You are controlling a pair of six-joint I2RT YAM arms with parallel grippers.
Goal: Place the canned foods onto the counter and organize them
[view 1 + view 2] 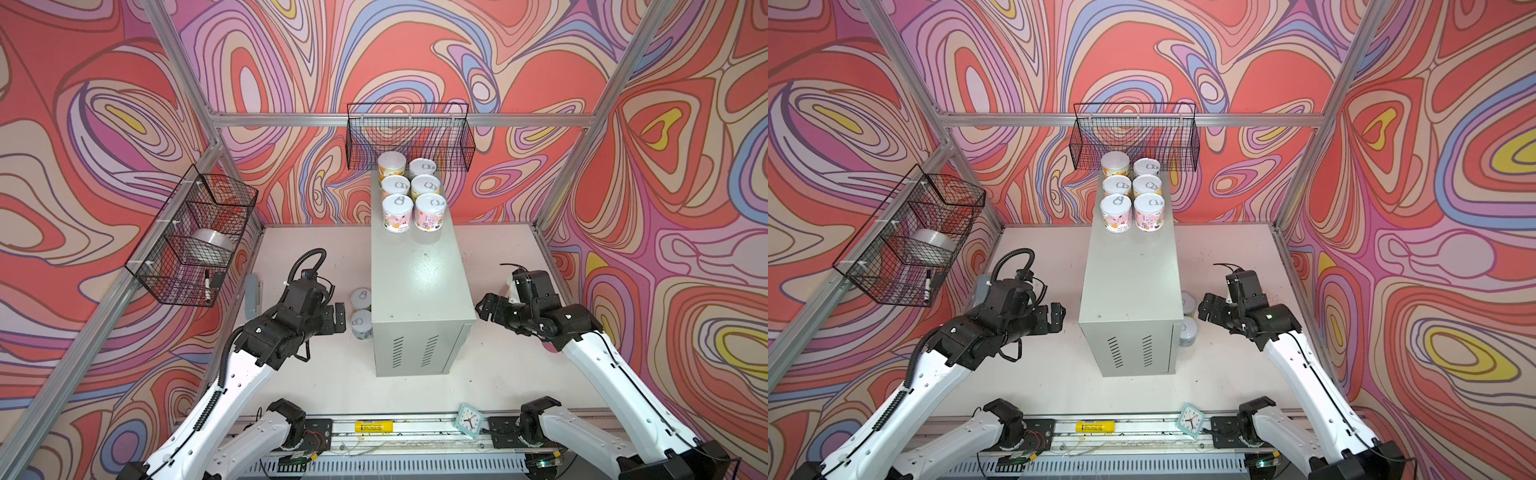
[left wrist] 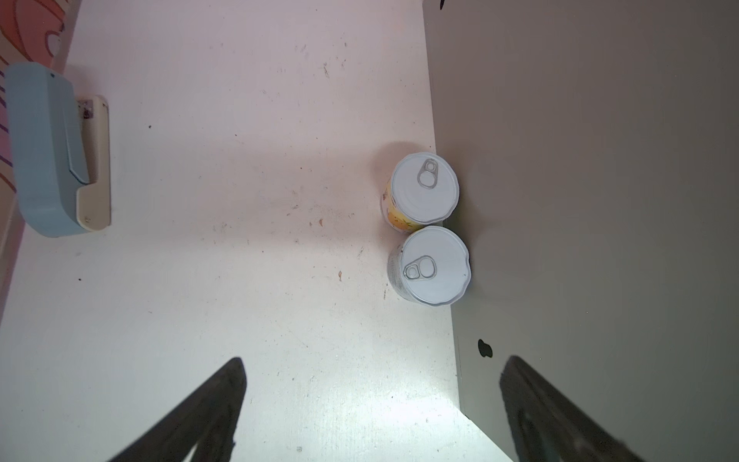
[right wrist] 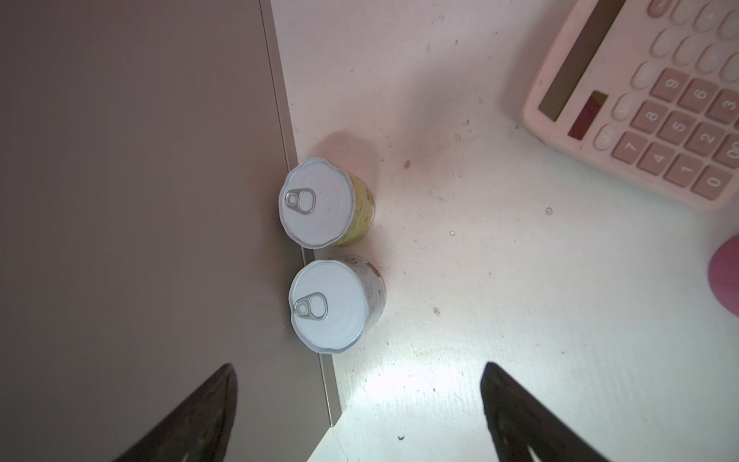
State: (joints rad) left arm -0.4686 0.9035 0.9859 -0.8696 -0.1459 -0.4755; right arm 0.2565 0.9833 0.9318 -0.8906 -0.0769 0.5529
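white tabletop (image 1: 332,382): left gripper (image 1: 341,318) and right gripper (image 1: 482,308) gape wide, empty, beside the counter (image 1: 419,282).

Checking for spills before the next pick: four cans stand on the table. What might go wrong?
The left pair of cans stands against the counter wall, leaving the left gripper little room; a jaw may topple one. The right pair of cans, by the right gripper, stands likewise. Placing more may bump the six cans on top.
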